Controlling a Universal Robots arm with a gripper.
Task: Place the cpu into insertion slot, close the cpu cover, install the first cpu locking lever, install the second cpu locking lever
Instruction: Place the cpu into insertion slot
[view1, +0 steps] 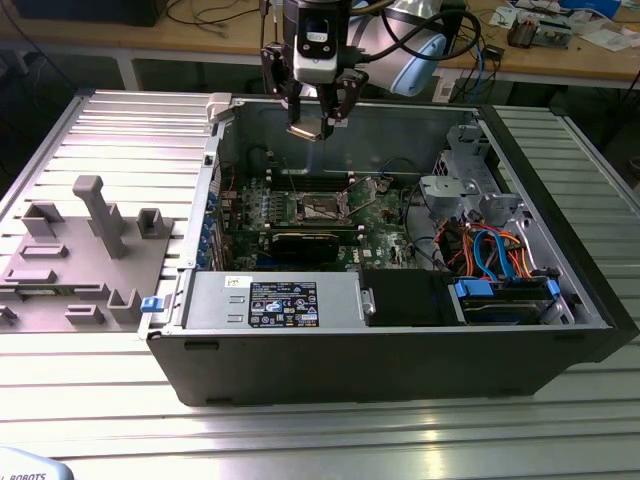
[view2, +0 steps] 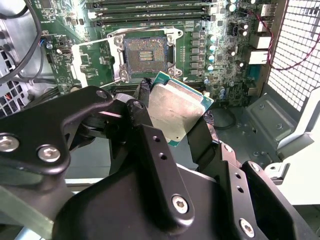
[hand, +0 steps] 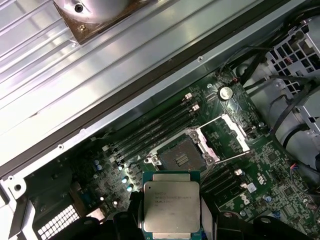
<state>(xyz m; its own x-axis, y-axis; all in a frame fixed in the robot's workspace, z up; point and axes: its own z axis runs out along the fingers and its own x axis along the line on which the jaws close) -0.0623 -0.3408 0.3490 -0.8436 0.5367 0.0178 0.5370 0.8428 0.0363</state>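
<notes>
Two cpu (hand: 171, 207) edges sit in the gripper (view2: 176, 106) — well above the socket (hand: 179, 157).

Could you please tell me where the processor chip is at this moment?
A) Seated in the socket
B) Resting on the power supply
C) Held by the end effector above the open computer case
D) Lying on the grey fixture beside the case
C: the chip is pinched in the end effector above the case, while the socket below is bare and its cover is swung open.
</notes>
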